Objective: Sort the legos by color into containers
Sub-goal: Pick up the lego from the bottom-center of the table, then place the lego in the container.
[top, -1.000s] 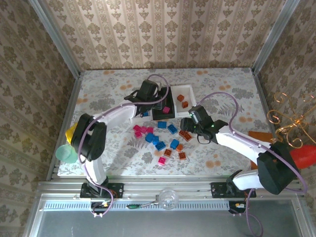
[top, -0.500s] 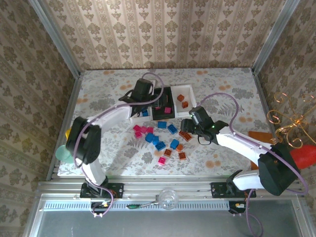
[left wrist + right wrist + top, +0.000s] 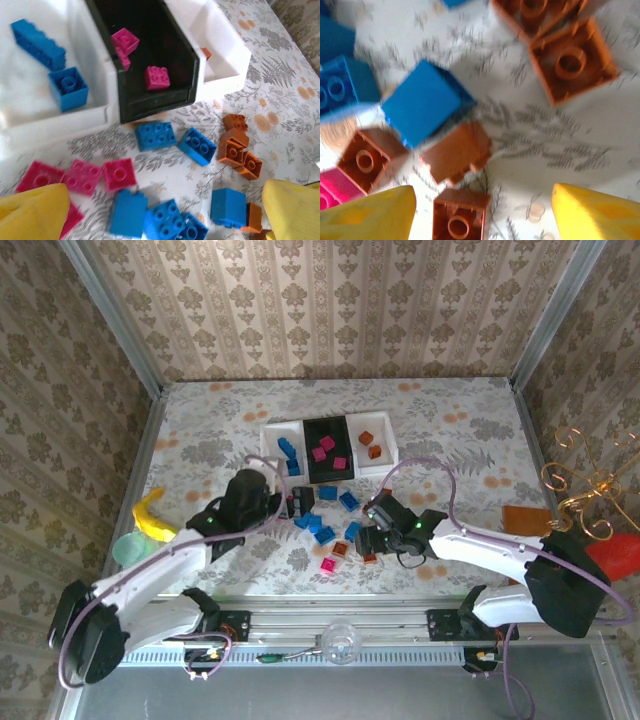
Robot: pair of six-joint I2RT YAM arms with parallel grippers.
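Observation:
Three joined trays stand at the back: a white one holding blue legos, a black one holding pink legos, and a white one with orange legos. Loose blue, pink and orange legos lie scattered in front of them. My left gripper hangs open well above the pink legos on the pile's left side. My right gripper is open low over the pile's right side, an orange lego lying between its fingers.
A yellow banana toy and a green cup lie at the left edge. A flat brown board, a gold wire ornament and a red object sit at the right.
My left gripper has pulled back from over the trays to the near loose pile. My right gripper has shifted nearer and slightly left over the orange legos.

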